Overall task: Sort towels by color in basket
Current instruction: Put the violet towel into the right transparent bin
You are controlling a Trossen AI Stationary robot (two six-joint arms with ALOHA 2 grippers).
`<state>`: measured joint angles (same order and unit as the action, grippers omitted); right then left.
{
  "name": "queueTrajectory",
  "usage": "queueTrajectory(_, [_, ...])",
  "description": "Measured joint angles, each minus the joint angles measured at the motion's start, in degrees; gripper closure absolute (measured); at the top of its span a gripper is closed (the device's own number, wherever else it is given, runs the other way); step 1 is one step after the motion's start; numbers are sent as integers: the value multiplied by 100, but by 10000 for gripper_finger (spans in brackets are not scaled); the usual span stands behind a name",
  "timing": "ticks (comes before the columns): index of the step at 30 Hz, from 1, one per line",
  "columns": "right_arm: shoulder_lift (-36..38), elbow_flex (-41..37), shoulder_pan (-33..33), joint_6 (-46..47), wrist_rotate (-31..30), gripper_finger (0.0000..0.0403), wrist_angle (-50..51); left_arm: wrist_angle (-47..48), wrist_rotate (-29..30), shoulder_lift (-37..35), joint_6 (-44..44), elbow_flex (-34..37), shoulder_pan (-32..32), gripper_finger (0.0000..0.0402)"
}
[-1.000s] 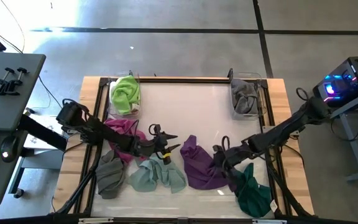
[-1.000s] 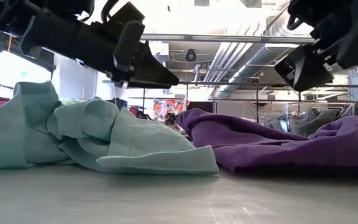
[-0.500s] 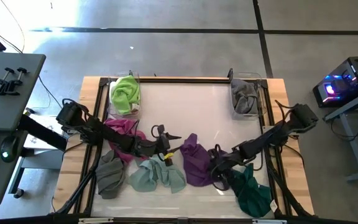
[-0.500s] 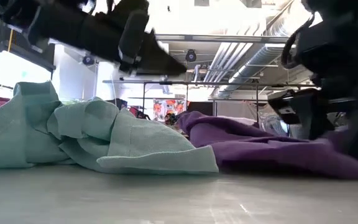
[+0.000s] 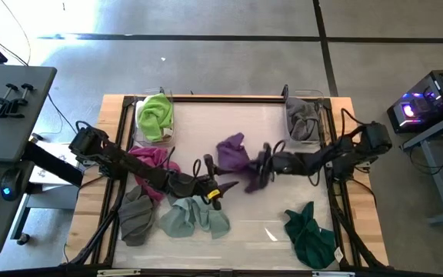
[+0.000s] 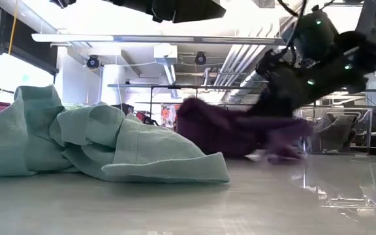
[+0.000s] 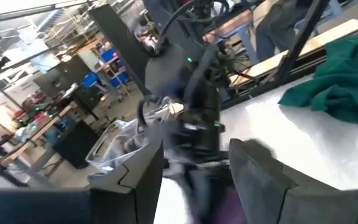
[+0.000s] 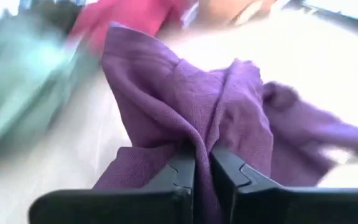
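Over on the left side of the counter (image 5: 221, 127), the lime green towel (image 5: 155, 115) sits in the far-left basket (image 5: 166, 97), and below it the magenta towel (image 5: 151, 160), the grey-brown towel (image 5: 136, 215) and the mint towel (image 5: 194, 217) lie loose near the front edge. The left end effector (image 5: 220, 187) hovers high above the mint towel with its fingers spread and nothing between them.

Now to the middle: the right end effector (image 5: 256, 168) has its fingers pressed together on a fold of the purple towel (image 5: 233, 151), which hangs bunched off the tips near the counter's centre. The low view is smeared there, so whether the trailing hem touches the surface is hard to call.

Further right, the grey towel (image 5: 304, 117) fills the far-right basket (image 5: 315, 98), and the dark green towel (image 5: 311, 232) waits at the front-right corner.

The step looks like carrying purple to its place. Done well, that means keeping the pinch firm, lifting enough that the loose tail clears the other towels and the basket rim, and opening only once the bundle is fully over the target.
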<state>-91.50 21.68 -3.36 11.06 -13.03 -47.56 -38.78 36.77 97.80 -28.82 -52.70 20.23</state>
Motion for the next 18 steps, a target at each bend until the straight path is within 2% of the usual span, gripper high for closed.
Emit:
queueTrajectory(4, [-31, -51, 75, 287, -512, 388, -1027, 13, 302, 1, 185, 6, -76, 232])
queueTrajectory(9, [-44, -36, 0, 206, -182, 392, -2249, -9, 311, 22, 265, 6, -236, 232])
queueTrajectory(14, [-44, -36, -87, 60, -30, 390, -2608, -2, 230, 22, 573, 6, -408, 232])
queueTrajectory(18, [-44, -36, -91, 94, 239, 389, -2645, 162, -321, 22, 1153, 8, -631, 226])
